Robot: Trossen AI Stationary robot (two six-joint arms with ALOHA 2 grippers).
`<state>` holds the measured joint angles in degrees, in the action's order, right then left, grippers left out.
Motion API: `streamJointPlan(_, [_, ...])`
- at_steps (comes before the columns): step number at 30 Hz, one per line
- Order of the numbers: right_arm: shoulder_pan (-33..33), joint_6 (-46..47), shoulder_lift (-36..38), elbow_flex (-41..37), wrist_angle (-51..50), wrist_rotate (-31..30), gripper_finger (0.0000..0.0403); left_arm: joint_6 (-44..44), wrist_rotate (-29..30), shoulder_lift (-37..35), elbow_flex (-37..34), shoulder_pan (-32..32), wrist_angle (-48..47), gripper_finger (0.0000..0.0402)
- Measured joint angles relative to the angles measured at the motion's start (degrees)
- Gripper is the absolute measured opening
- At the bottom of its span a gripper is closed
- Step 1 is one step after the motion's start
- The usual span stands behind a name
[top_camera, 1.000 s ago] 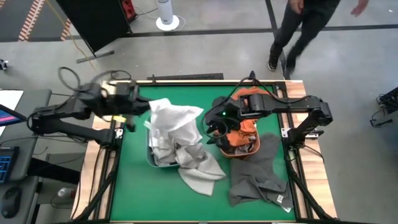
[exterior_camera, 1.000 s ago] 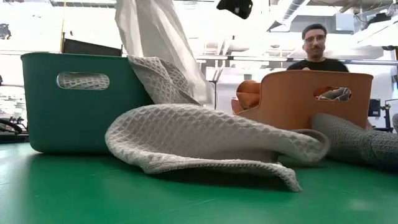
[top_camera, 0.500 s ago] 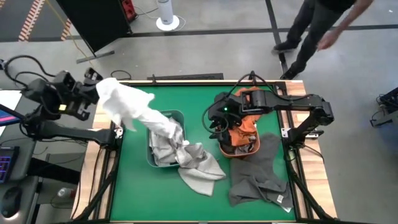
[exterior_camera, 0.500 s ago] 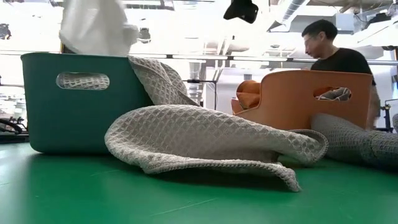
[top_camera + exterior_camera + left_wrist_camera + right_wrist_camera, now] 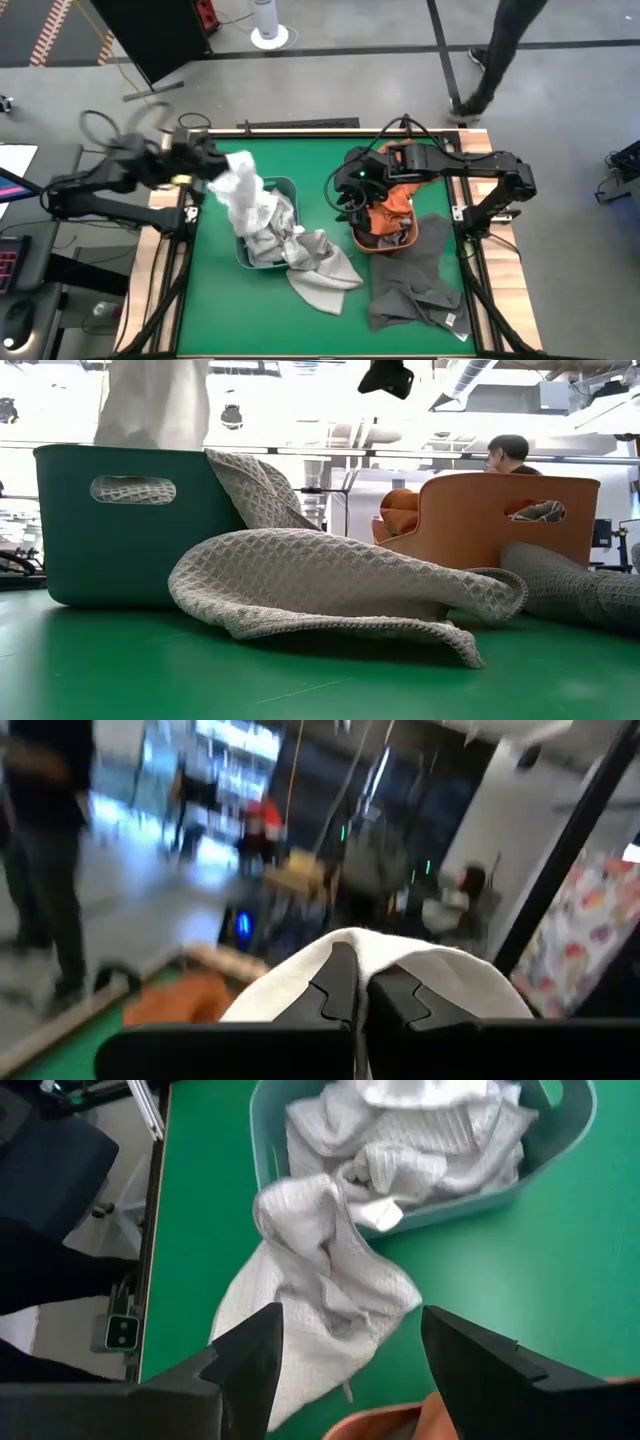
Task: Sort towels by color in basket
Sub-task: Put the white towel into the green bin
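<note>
My left gripper [image 5: 212, 163] is shut on a white towel [image 5: 238, 185] above the far left corner of the teal basket [image 5: 243, 255]; in the low view the towel [image 5: 150, 405] hangs over the basket [image 5: 130, 550]. Light grey waffle towels fill that basket, and one [image 5: 320, 268] spills over its near rim onto the table. My right gripper [image 5: 348, 203] hovers open between the two baskets, high in the low view [image 5: 385, 378]. The orange basket [image 5: 358, 238] holds rust-orange towels [image 5: 393, 212]. A dark grey towel [image 5: 415, 280] lies against its right side on the table. My left gripper pinches a bunched fold of the white towel [image 5: 420, 965] between its two fingers [image 5: 335, 985]; the cloth bulges around the fingertips. The fingers come roughly level from the table's left. The towel hangs below them, and its lower end [image 5: 250, 212] lies in the teal basket.
Green table top [image 5: 300, 330] lies bare along the near edge and between the baskets at the far side. The light grey waffle towel [image 5: 340, 585] covers the middle of the table. A person [image 5: 495, 50] walks on the floor beyond the far edge.
My left gripper swung out past the table's left edge, drawing the white towel out of the teal basket, then came back toward the basket. The towel, earlier spread over the basket, now hangs bunched at its far left corner. The person behind the table walked on.
</note>
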<state>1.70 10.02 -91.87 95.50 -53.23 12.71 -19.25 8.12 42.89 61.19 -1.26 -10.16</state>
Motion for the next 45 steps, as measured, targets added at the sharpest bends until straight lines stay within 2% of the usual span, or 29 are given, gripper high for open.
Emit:
streamJointPlan(5, [1.0, 0.3, 2.1, 0.0, -5.9, -1.3, 0.0264, -6.4, -4.1, 7.8, -0.6, 0.0, -4.4, 0.0])
streamJointPlan(11, [2.4, 0.1, 6.9, 0.0, -8.7, -6.3, 0.0264, -10.5, -9.8, 16.0, -0.6, 0.0, -11.5, 0.0])
streamJointPlan(15, [3.6, 0.1, 10.5, 0.0, -9.0, -9.4, 0.0264, -11.6, -9.7, 21.5, -0.6, 0.0, -22.2, 0.0])
streamJointPlan(20, [4.2, 0.1, 13.5, 0.0, -8.8, -12.4, 0.0264, -11.9, -6.9, 28.8, -0.6, 0.0, -34.5, 0.0])
streamJointPlan(30, [3.2, 0.1, 13.8, 0.0, -8.9, -13.0, 0.0265, -5.2, -6.7, 43.5, -0.5, 0.0, -37.3, 0.0007])
streamJointPlan(33, [3.1, 0.1, 13.8, 0.0, -8.9, -13.0, 0.0265, -5.0, -6.7, 46.1, -0.4, 0.0, -38.2, 0.0029])
streamJointPlan(37, [3.2, 0.1, 13.8, 0.0, -8.8, -13.1, 0.0265, -5.0, -8.8, 46.9, -0.4, 0.0, -38.6, 0.0079])
streamJointPlan(45, [3.2, 0.1, 13.8, 0.0, -7.4, -13.1, 0.0264, -5.0, -11.0, 41.5, 5.0, 0.0, -42.3, 0.019])
